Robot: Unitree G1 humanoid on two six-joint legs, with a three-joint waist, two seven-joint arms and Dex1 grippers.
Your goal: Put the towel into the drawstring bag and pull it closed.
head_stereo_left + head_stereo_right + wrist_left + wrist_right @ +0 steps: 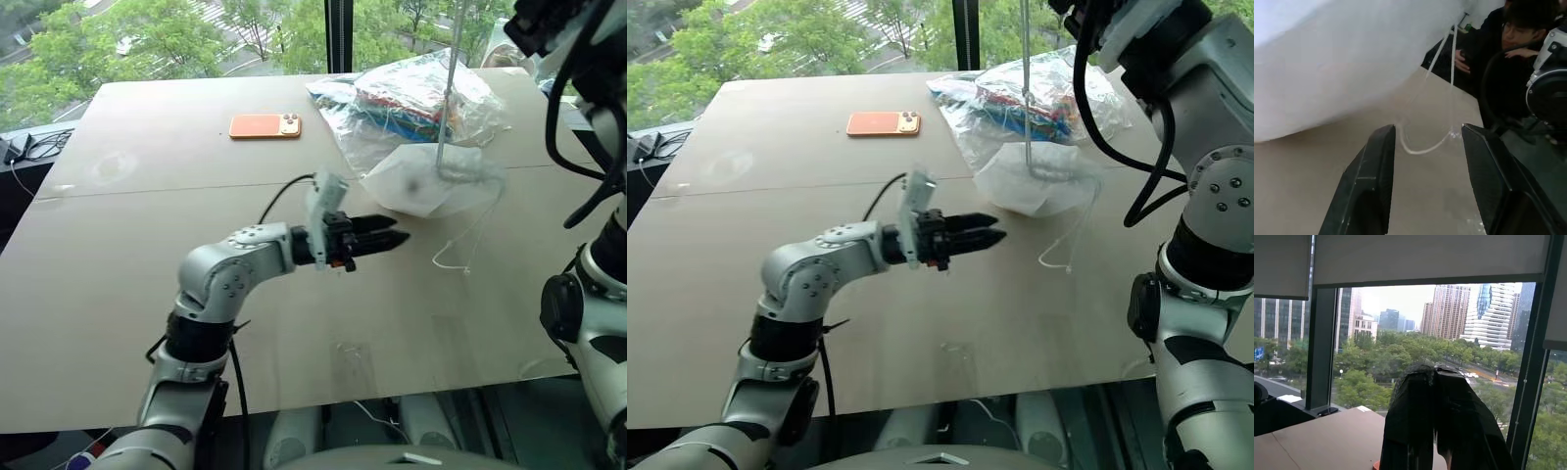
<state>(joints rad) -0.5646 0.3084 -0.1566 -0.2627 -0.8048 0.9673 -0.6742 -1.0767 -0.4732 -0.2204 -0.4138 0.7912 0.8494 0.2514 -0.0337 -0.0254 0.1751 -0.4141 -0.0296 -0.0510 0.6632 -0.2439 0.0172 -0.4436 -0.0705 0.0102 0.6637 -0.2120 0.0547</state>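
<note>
The drawstring bag [431, 186] hangs above the table, bulged round, with a small dark mark showing through its fabric. The towel itself is covered by that fabric. A taut stretch of the bag's cord [1027, 88] rises straight up from the mouth toward my raised right arm. In the right wrist view my right gripper [1435, 377] has its fingers pressed together. A slack loop of cord [460, 250] dangles in the air beside the bag. My left gripper [397, 238] hovers level just short of the bag, pointing at it. It is open and empty, and the loop [1422, 147] lies ahead of its fingers.
An orange phone [265, 125] lies at the back middle of the table. A big clear plastic bag of colourful items [411, 98] sits right behind the drawstring bag. A person [1518, 34] sits beyond the table's right side. Cables [24, 147] lie off the left edge.
</note>
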